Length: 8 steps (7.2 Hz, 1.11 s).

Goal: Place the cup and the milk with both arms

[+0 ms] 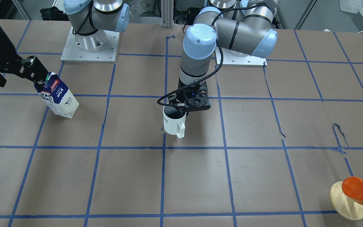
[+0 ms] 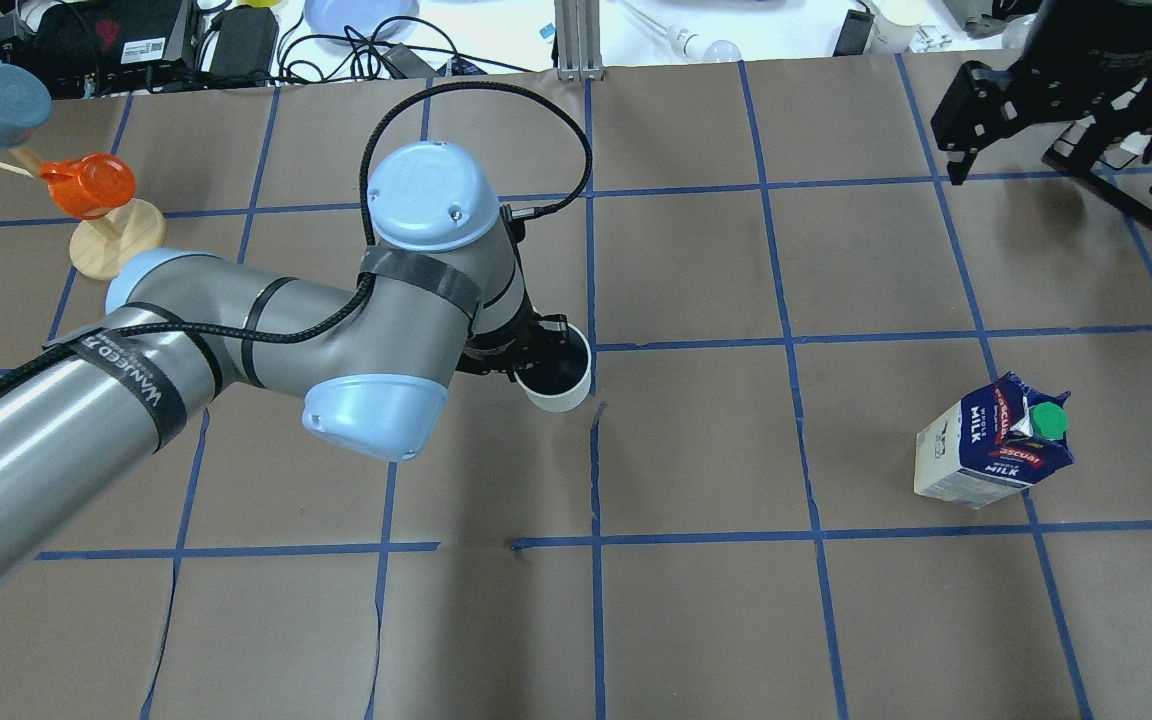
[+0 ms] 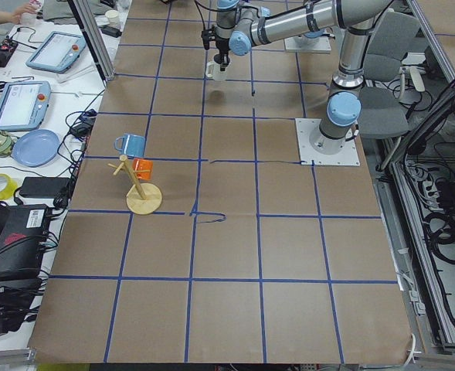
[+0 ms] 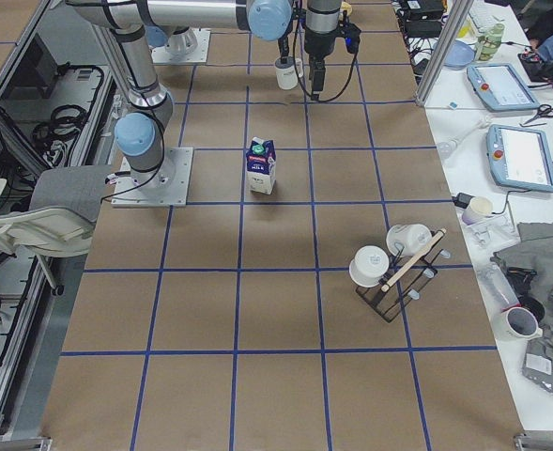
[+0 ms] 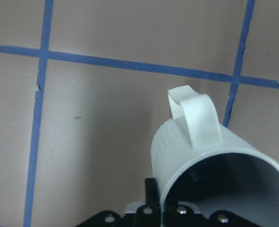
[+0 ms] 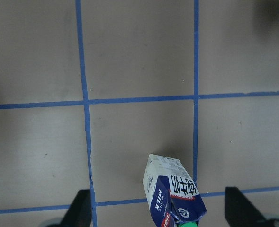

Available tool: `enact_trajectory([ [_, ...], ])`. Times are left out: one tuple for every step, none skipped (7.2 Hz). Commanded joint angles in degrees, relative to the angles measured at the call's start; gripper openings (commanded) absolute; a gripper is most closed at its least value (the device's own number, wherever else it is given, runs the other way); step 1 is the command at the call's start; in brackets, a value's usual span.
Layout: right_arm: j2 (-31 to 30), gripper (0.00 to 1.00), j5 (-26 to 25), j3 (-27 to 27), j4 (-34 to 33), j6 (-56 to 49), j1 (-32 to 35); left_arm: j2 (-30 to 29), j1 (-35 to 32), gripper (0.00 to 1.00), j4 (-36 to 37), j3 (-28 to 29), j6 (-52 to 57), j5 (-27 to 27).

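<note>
The cup (image 1: pixel 173 123), a white mug with a dark inside, is at the table's middle with its handle toward the operators' side. My left gripper (image 1: pixel 181 108) is shut on its rim; the left wrist view shows the cup (image 5: pixel 210 165) close up. The cup is held up off the table. The milk (image 2: pixel 996 450), a blue and white carton with a green cap, stands upright on the table at my right. My right gripper (image 2: pixel 1051 140) is open and empty, raised well above the milk (image 6: pixel 172 194), with its fingers (image 6: pixel 80 208) spread wide.
A wooden stand (image 2: pixel 116 240) with an orange cup (image 2: pixel 86 185) and a blue cup (image 2: pixel 6 100) stands at the far left. A black rack (image 4: pixel 393 272) with white mugs stands at the far right. The arm bases (image 1: pixel 90 47) are at the near edge.
</note>
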Motion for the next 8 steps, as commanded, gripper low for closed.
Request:
enact_trajectory([
  [-3.53, 0.98, 0.19, 5.95, 1.61, -0.10, -4.16, -6.91, -0.67, 0.00, 0.59, 6.46, -4.48, 0.23],
  [-5.37, 0.97, 0.45, 9.55, 1.00, -0.36, -5.21, -7.72, -0.85, 0.00, 0.59, 6.30, -4.51, 0.40],
  [-6.00, 0.96, 1.76, 11.68, 0.47, -0.45, -6.70, -8.07, -0.85, 0.00, 0.59, 5.95, -4.69, 0.23],
  [-6.53, 0.96, 1.94, 13.44, 0.46, -0.37, -7.76, -8.95, -0.85, 0.02, 0.76, 5.86, -4.60, 0.49],
  [-6.80, 0.96, 2.03, 16.07, 0.29, -0.28, -8.21, -9.91, -0.85, 0.36, 1.38, 5.95, -4.69, 0.49],
  [-7.23, 0.94, 2.82, 19.31, -1.54, -0.10, -8.21, -9.66, -0.85, 0.43, 1.73, 6.47, -4.17, 0.40],
  [-8.54, 0.93, 2.74, 22.65, -3.12, -0.10, -8.30, -9.40, -0.85, 0.51, 1.73, 6.91, -3.99, 0.32],
  [-9.25, 0.93, 1.87, 24.86, -5.31, -0.45, -9.08, -8.26, -0.07, 0.61, 1.73, 7.52, -3.90, -0.03],
])
